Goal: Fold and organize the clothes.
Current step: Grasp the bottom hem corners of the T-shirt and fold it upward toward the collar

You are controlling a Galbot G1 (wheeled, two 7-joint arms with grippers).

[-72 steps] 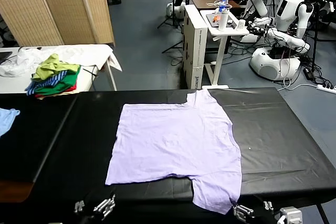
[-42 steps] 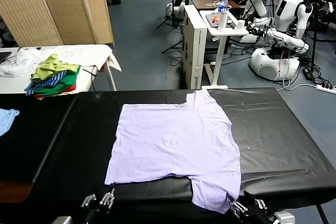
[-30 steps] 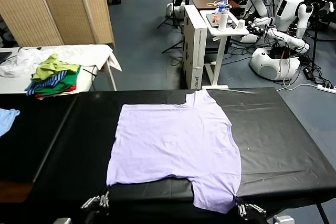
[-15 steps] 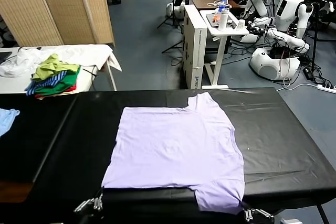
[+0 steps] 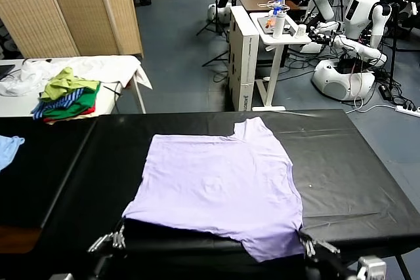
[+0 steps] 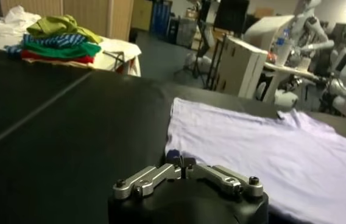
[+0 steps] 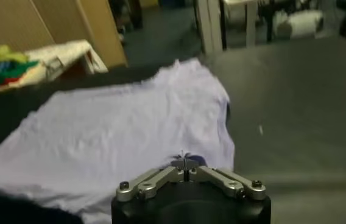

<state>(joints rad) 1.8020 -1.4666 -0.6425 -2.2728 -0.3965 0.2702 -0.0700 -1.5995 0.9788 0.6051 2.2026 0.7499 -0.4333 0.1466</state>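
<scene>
The clothes, a pale lavender T-shirt (image 5: 220,181), lie spread on the black table (image 5: 354,162), with one sleeve at the far side and the other at the near right. My left gripper (image 5: 118,237) is shut on the shirt's near left corner, and my right gripper (image 5: 305,244) is shut on the near sleeve. The near edge hangs lifted off the table with shadow beneath it. In the left wrist view the left gripper (image 6: 181,159) pinches the T-shirt (image 6: 264,140). In the right wrist view the right gripper (image 7: 185,161) pinches the T-shirt (image 7: 130,128).
A green, yellow, striped and red heap of garments (image 5: 65,93) sits on a white side table at the far left. A light blue cloth (image 5: 8,149) lies at the table's left edge. A white cart (image 5: 279,31) and parked robots (image 5: 354,37) stand behind.
Both grippers rose to the shirt's near edge and took hold of it. The near edge is now lifted off the table, and the shirt has shifted slightly.
</scene>
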